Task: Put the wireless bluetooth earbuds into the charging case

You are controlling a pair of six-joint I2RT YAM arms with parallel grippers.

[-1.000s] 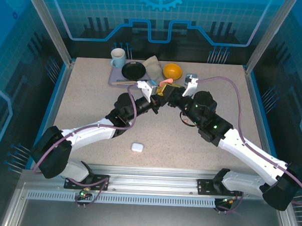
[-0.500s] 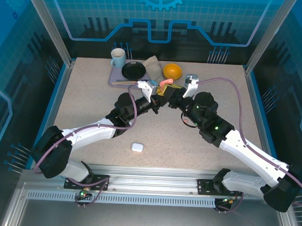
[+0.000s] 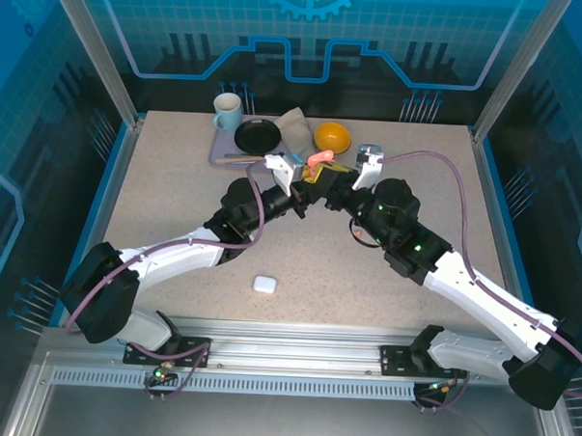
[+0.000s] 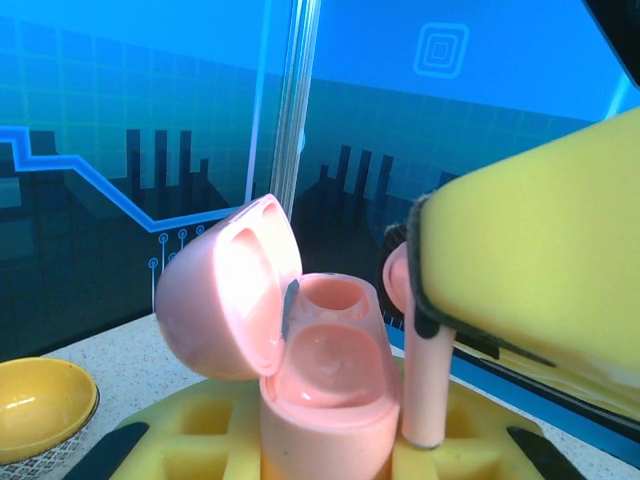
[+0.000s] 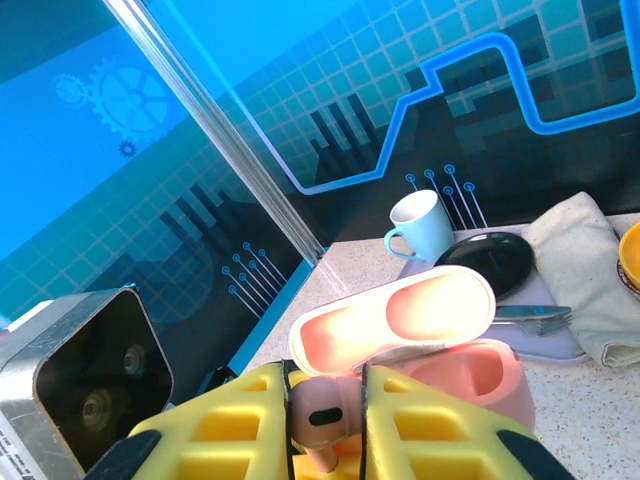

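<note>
I see my left gripper [image 3: 302, 179] clamped on the open pink charging case [image 4: 322, 372] above the tabletop near its far edge — my right gripper [image 3: 331, 183] pinches a pink earbud [image 4: 421, 372] just beside it.

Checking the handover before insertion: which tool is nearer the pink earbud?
Right. The right tool pinches the pink earbud between its yellow pads. The left tool grips the open pink case, which stands just beside the earbud.
</note>
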